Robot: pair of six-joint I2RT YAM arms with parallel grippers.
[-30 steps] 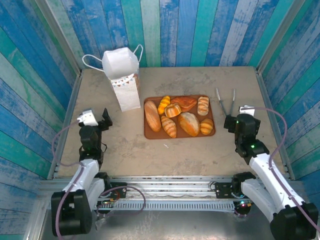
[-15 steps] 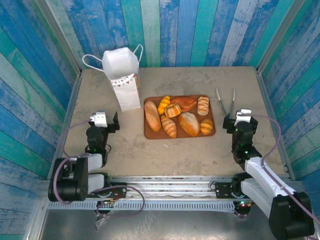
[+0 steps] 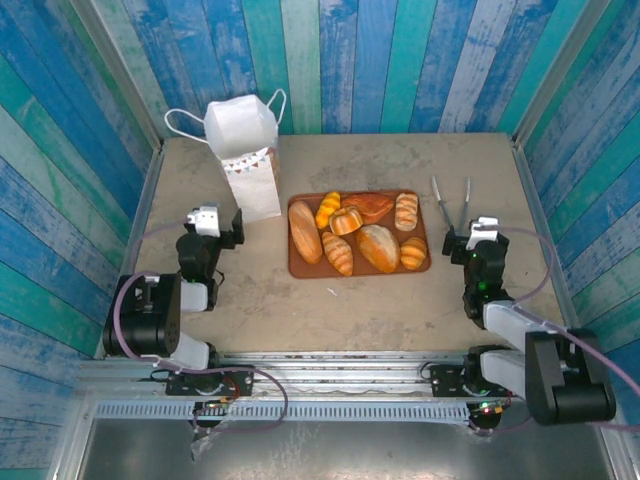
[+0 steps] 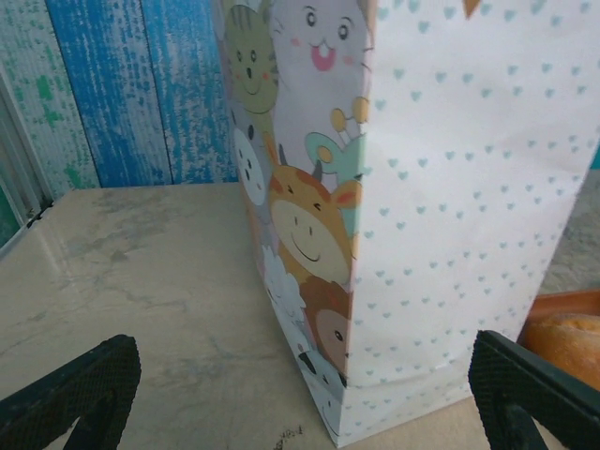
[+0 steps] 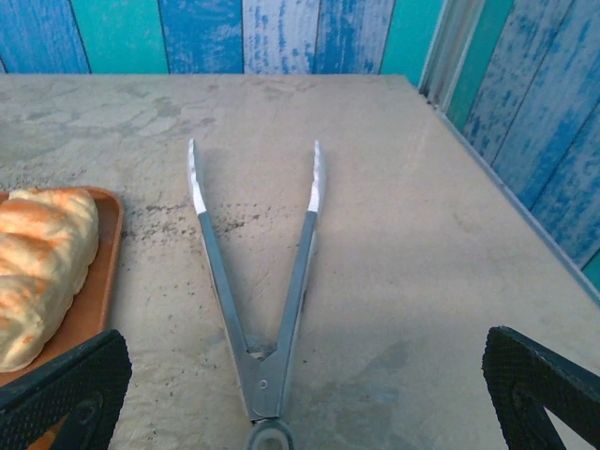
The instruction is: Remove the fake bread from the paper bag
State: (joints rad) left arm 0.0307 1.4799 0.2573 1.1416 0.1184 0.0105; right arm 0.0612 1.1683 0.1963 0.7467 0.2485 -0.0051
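White paper bag (image 3: pixel 245 165), printed with cartoon animals and small hearts, stands upright near the far-left corner of the bench (image 3: pixel 400 160), its top standing open and its cord handles splayed behind. Eight pieces of fake bread (image 3: pixel 357 232) lie outside it on a reddish-brown tray (image 3: pixel 296 270) at the middle of the bench, just right of the bag.

The left tool (image 4: pixel 302 375) sits low with its fingers spread wide and empty, facing the bag's lower corner at close range without touching it. The right tool (image 5: pixel 300 375), equally wide and empty, faces a pair of grey tongs (image 5: pixel 263 370) lying open toward the right edge, with the end of one loaf on the tray off to its left.

With the bread laid out on the tray and both arms folded toward the near edge, the job looks finished or close to it. The bag's inside is hidden, so whether anything remains cannot be told. If a piece does, the left tool would need to rise to the bag's open mouth before reaching in.
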